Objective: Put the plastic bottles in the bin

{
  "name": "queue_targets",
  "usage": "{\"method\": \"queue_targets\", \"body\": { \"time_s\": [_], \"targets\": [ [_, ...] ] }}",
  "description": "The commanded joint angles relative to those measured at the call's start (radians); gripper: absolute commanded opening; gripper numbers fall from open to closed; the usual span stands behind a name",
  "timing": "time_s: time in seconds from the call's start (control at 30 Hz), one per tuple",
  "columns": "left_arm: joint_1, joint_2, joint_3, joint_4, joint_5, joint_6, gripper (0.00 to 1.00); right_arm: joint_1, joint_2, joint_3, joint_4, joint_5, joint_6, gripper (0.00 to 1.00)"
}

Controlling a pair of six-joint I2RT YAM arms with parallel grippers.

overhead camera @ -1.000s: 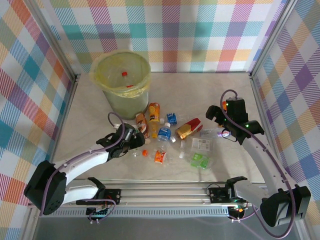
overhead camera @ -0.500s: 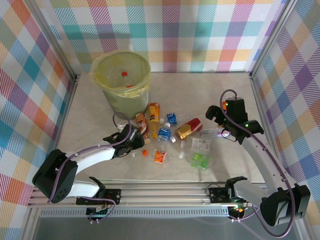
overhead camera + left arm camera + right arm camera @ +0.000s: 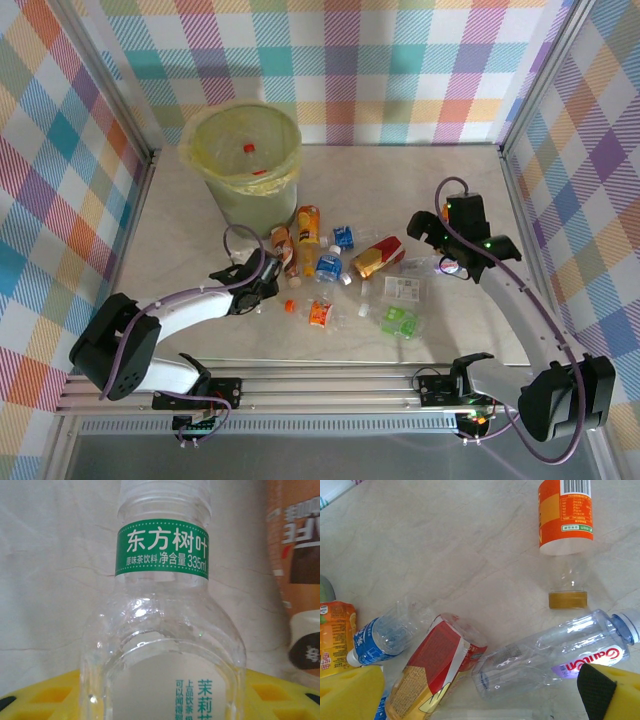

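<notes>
Bin [image 3: 243, 212]: being shown lined in yellow. Left gripper [image 3: 265, 287]: being held just in front of the bin, around a clear green-labelled bottle [image 3: 162, 630]; whether clamped cannot be told. Plastic bottles [image 3: 320, 262]: being shown scattered right of the bin. Right gripper [image 3: 420, 232]: being held wide open, farther right.

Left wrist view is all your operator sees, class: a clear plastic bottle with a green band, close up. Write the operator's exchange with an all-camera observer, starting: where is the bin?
Observer: The round pale-green plastic bin with its yellow bag stands beyond the left tool, at the table's far-left corner.
Operator: Anything inside?
Observer: A small red item lies in it.
Operator: The right tool?
Observer: Open, hovering over a clear crushed plastic bottle with red lettering.
</notes>
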Motion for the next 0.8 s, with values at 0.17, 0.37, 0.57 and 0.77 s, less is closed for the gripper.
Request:
{"method": "queue_targets", "body": {
  "time_s": [0.17,0.37,0.57,0.77],
  "targets": [
    [-0.009,-0.268,0.016,-0.296,-0.206,-0.103,0.49,0.006,0.011,0.024,0.043,-0.025,0.029,1.00],
    [0.020,-0.487,0.087,-0.426,-0.342,-0.039,0.49,0.005,0.031,0.027,0.061,-0.057,0.030,1.00],
    [0.074,-0.614,0.238,-0.453,-0.439,0.132,0.49,0.007,0.035,0.026,0.063,-0.059,0.027,1.00],
    [0.102,-0.607,0.384,-0.320,-0.433,0.343,0.47,0.006,0.032,0.021,0.056,-0.062,0.024,1.00]
  ]
}}
